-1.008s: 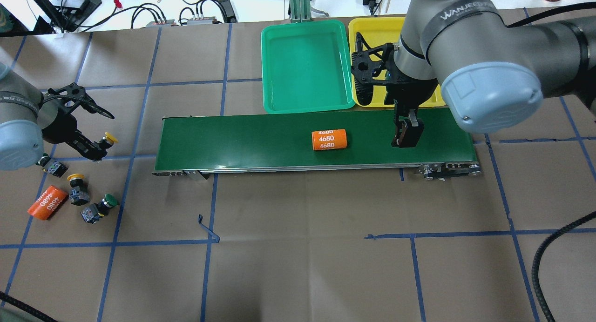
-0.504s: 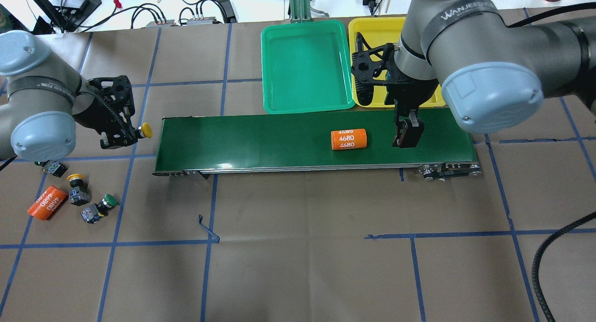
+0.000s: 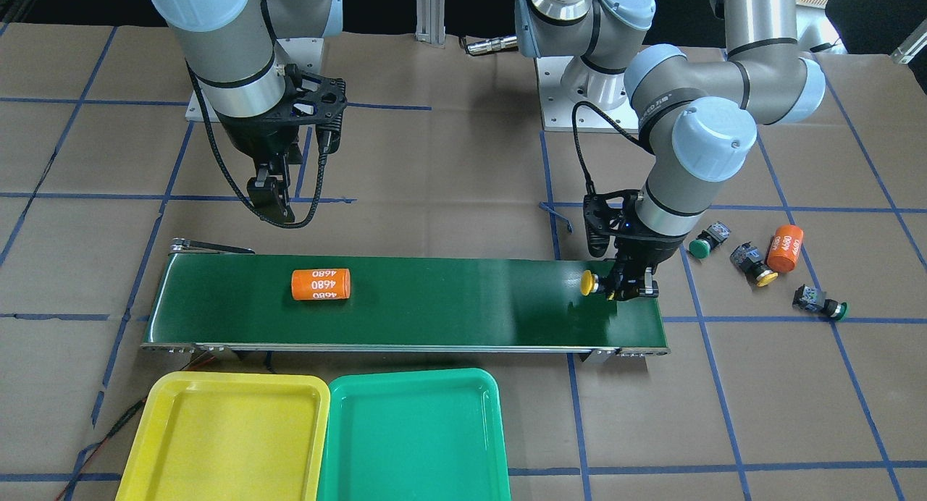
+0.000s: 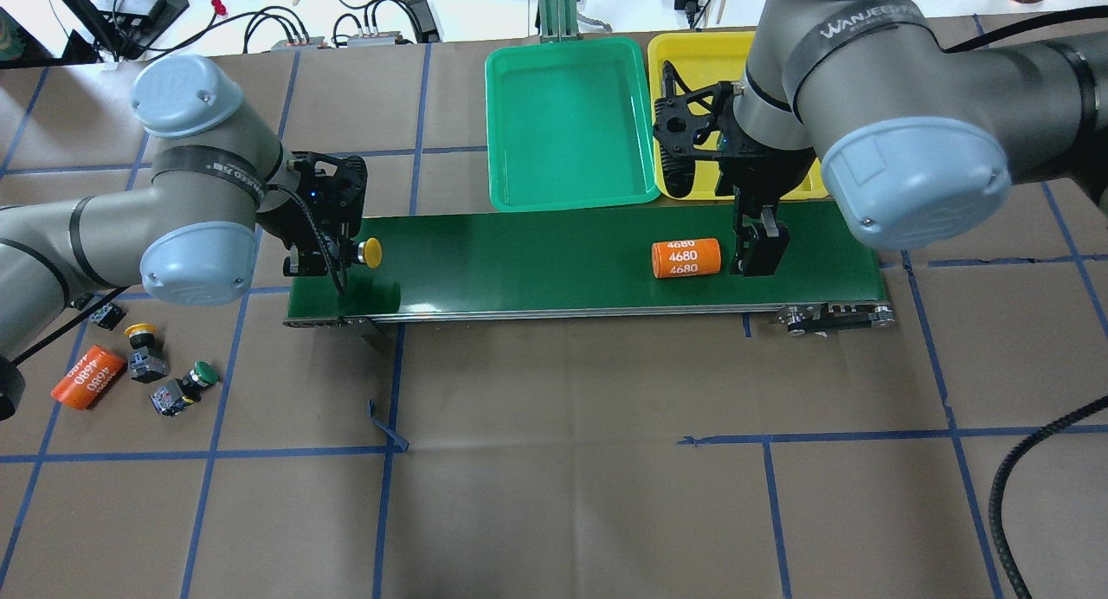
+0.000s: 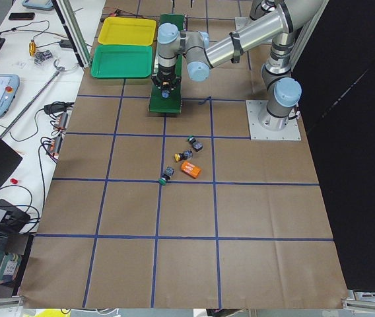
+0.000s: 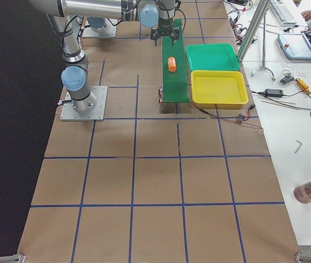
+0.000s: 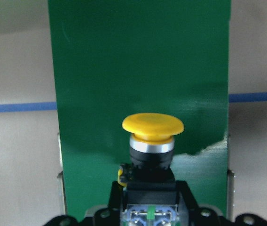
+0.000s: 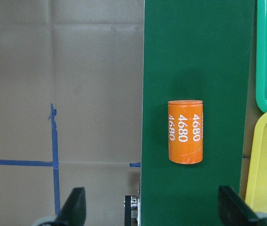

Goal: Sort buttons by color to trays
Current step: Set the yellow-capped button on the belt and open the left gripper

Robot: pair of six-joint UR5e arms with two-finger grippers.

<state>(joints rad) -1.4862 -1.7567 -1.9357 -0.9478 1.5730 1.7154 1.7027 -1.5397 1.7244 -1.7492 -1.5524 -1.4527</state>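
The yellow-capped button (image 4: pixel 372 252) lies level, its long axis along the conveyor belt (image 4: pixel 537 270) and its cap pointing toward the orange cylinder (image 4: pixel 686 258). The left gripper (image 4: pixel 344 255) clamps its black body over the belt's left end. The right gripper (image 4: pixel 755 254) hangs beside the cylinder, fingers spread wide.

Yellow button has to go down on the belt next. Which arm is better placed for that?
Left. Its jaws are shut on the yellow button, held right over its end of the belt. The right arm is at the far end, jaws open and empty near the orange cylinder.
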